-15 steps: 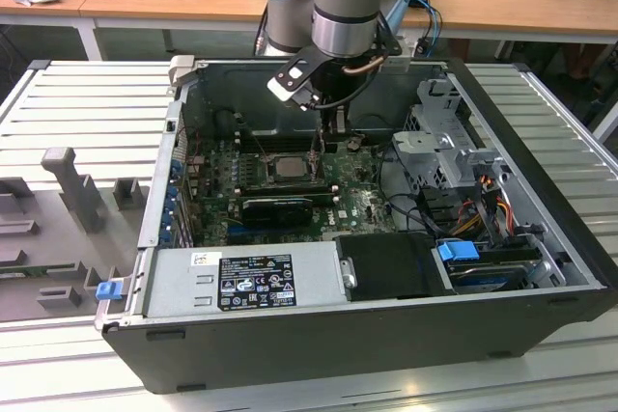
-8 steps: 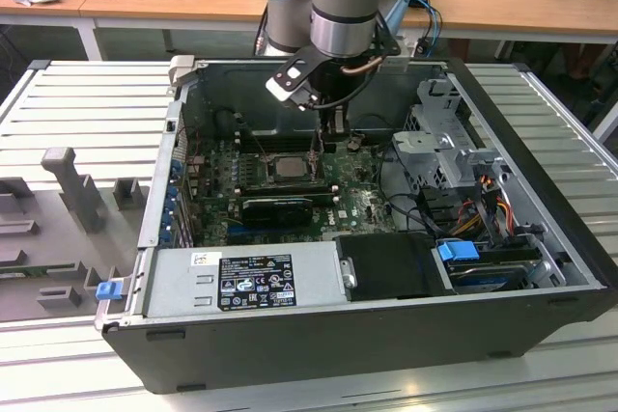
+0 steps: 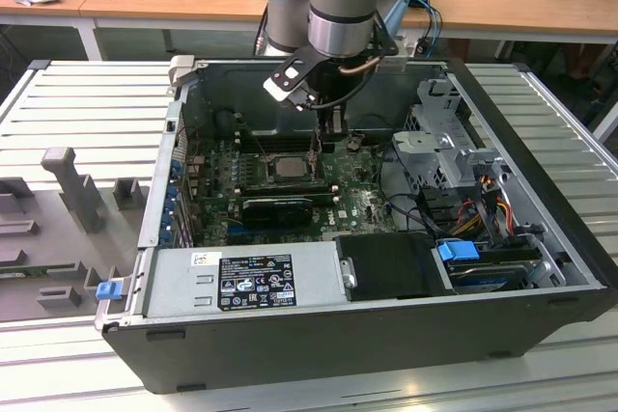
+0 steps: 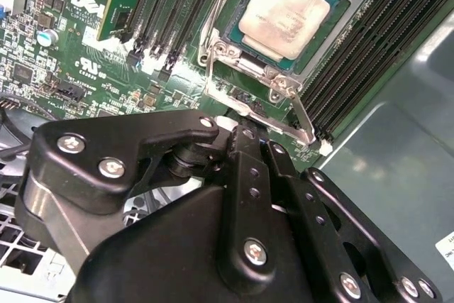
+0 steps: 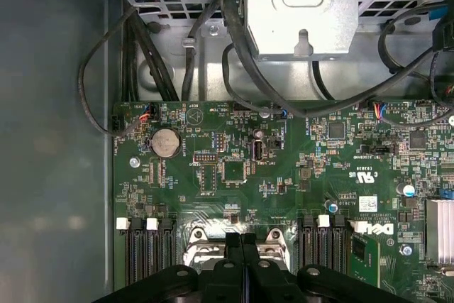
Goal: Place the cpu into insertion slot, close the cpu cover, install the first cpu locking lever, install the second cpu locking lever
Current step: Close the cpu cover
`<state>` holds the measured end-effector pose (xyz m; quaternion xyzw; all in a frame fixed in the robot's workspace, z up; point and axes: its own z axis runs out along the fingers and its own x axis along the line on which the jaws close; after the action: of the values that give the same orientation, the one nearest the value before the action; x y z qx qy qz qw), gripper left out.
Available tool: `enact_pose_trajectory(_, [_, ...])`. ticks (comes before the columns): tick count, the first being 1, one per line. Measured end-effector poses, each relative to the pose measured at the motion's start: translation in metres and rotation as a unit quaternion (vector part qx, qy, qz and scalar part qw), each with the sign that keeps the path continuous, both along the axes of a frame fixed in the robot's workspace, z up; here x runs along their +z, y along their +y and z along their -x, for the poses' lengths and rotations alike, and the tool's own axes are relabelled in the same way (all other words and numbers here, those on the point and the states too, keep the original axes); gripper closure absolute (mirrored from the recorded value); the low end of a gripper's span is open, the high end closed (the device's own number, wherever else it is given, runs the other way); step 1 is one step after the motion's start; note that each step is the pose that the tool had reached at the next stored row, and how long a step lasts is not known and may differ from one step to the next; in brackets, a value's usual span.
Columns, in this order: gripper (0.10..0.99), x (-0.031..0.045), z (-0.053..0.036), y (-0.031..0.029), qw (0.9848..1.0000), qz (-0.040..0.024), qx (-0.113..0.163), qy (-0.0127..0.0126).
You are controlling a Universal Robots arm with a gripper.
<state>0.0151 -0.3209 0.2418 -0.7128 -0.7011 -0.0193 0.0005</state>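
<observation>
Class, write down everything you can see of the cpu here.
The cpu is a flat square chip with a silver-grey metal top, smudged with pale residue, and a green edge. It lies flat, face up, in the open socket, with the silver frame of the cpu cover raised to one side, on the green motherboard. Nothing grips it.

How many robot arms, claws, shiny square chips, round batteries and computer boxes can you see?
robot arm: 1
claw: 1
cpu: 1
round battery: 1
computer case: 1
Total: 5
</observation>
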Motion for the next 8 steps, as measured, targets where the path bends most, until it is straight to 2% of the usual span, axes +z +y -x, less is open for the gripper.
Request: enact_pose_trajectory(8, [0.98,-0.0003,0.0036,0.0001,1.0,0.0,0.0,-0.0001])
